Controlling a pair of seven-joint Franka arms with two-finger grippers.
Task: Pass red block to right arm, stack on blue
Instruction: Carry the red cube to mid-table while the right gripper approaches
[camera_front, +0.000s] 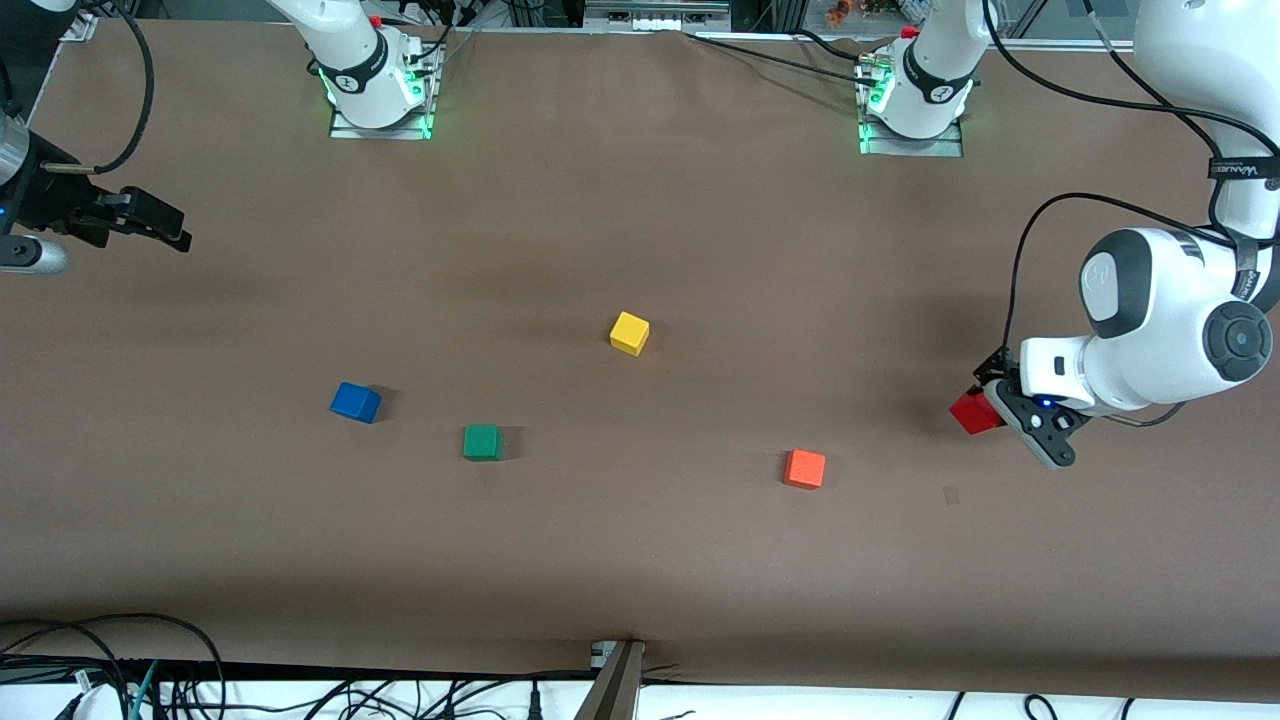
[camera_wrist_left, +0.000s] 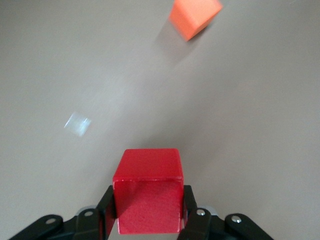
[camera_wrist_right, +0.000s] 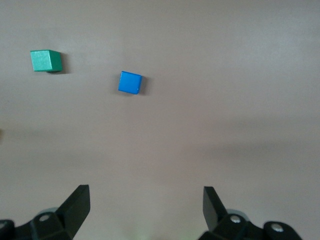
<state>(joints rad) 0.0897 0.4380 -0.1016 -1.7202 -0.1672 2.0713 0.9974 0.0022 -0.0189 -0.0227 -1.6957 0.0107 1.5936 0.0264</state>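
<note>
The red block (camera_front: 974, 411) is clamped between the fingers of my left gripper (camera_front: 988, 404) at the left arm's end of the table, well above the brown surface. In the left wrist view the red block (camera_wrist_left: 147, 192) fills the gap between the black fingers (camera_wrist_left: 106, 210), and my left gripper (camera_wrist_left: 147, 205) is shut on it. The blue cube (camera_front: 355, 402) sits on the table toward the right arm's end and also shows in the right wrist view (camera_wrist_right: 130, 82). My right gripper (camera_front: 165, 228) hangs open and empty at the table's right-arm edge, well apart from the blue cube; its wrist view (camera_wrist_right: 145, 200) shows the jaws spread wide.
An orange cube (camera_front: 804, 468) lies nearer the front camera than the red block, toward the middle; it shows in the left wrist view (camera_wrist_left: 195, 16). A green cube (camera_front: 482, 441) sits beside the blue one. A yellow cube (camera_front: 629, 332) sits mid-table. Cables run along the front edge.
</note>
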